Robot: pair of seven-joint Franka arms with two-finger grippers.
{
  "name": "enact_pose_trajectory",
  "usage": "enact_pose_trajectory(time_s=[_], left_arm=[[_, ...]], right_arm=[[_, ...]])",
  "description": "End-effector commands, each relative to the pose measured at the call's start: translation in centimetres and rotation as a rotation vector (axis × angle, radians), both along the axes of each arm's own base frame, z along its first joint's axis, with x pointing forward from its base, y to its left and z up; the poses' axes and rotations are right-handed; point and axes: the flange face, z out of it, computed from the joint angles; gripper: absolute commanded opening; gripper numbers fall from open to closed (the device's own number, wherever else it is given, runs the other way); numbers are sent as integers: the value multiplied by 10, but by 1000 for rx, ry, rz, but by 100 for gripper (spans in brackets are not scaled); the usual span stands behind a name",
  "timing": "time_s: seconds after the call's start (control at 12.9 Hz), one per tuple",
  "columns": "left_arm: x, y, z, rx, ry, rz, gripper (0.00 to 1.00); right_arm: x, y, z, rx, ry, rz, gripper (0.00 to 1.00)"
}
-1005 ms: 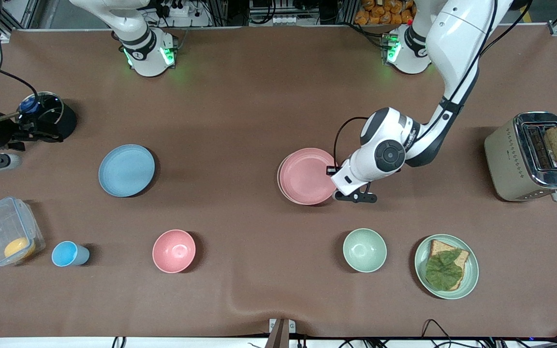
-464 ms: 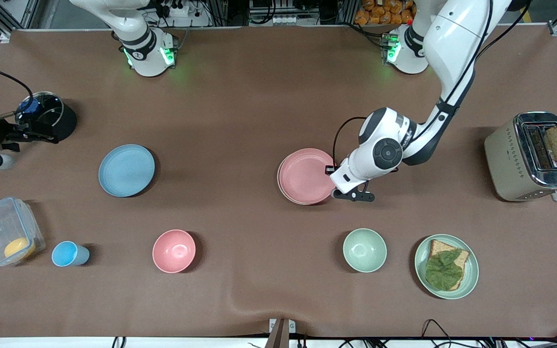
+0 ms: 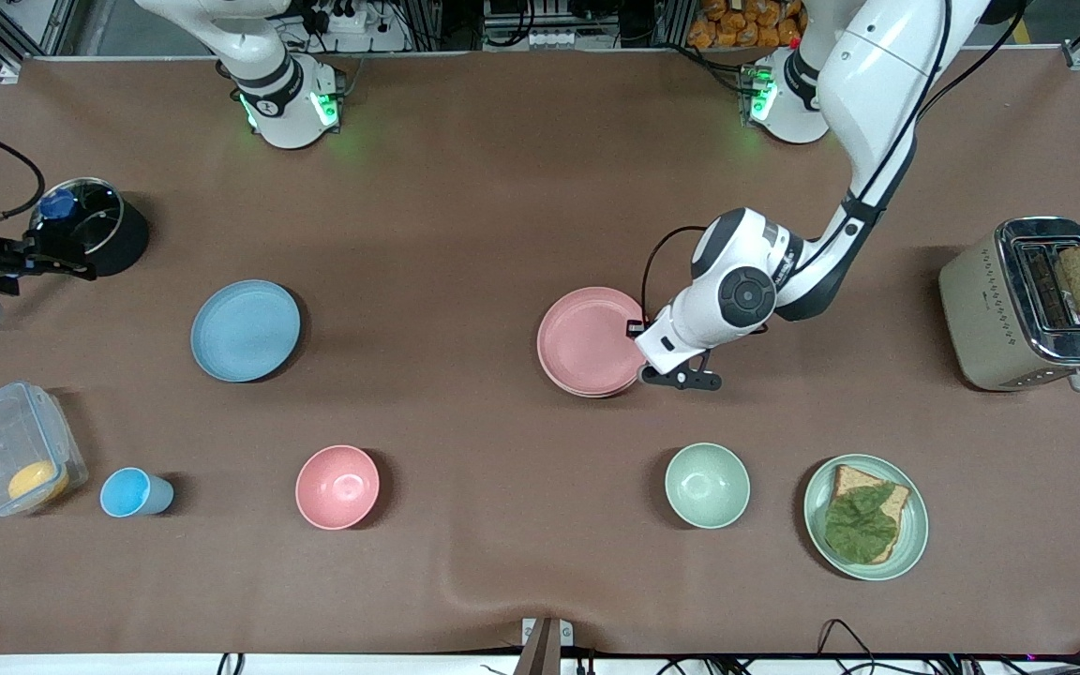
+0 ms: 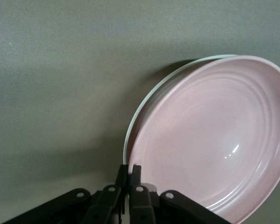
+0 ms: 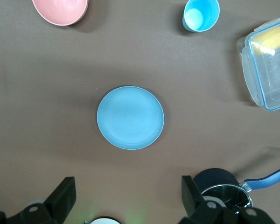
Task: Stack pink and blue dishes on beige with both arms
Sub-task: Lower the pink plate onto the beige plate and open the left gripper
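Plates first: the pink plate sits on the beige plate near the middle of the counter, only a thin pale rim of the beige one showing underneath. In my left wrist view the pink plate is tipped up at the edge I hold, with the beige rim peeking out past it. My left gripper is at that edge, on the side toward the left arm's end of the counter, and its fingers are pinched together on the pink plate's rim.

The blue plate lies flat toward the right arm's end, well apart from the pink one, with nothing on it. My right gripper hangs high over the counter beside a black pot, and its fingers stand wide apart with nothing between them. From that wrist the blue plate shows plainly below, and the pink bowl and blue cup too
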Motion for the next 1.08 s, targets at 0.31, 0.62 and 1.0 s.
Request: enact_pose_trajectory(time_s=[0.31,0.62,1.0], left_arm=[[0,-2,-9,-25,2,-3,68],[17,3,28,-35,-46,15,100],[39,69,167,12,-157,66,100]], right_arm=[[1,1,-1,2,5,-1,100],[-1,0,6,2,-8,-8,100],[4,4,-4,3,1,-4,100]])
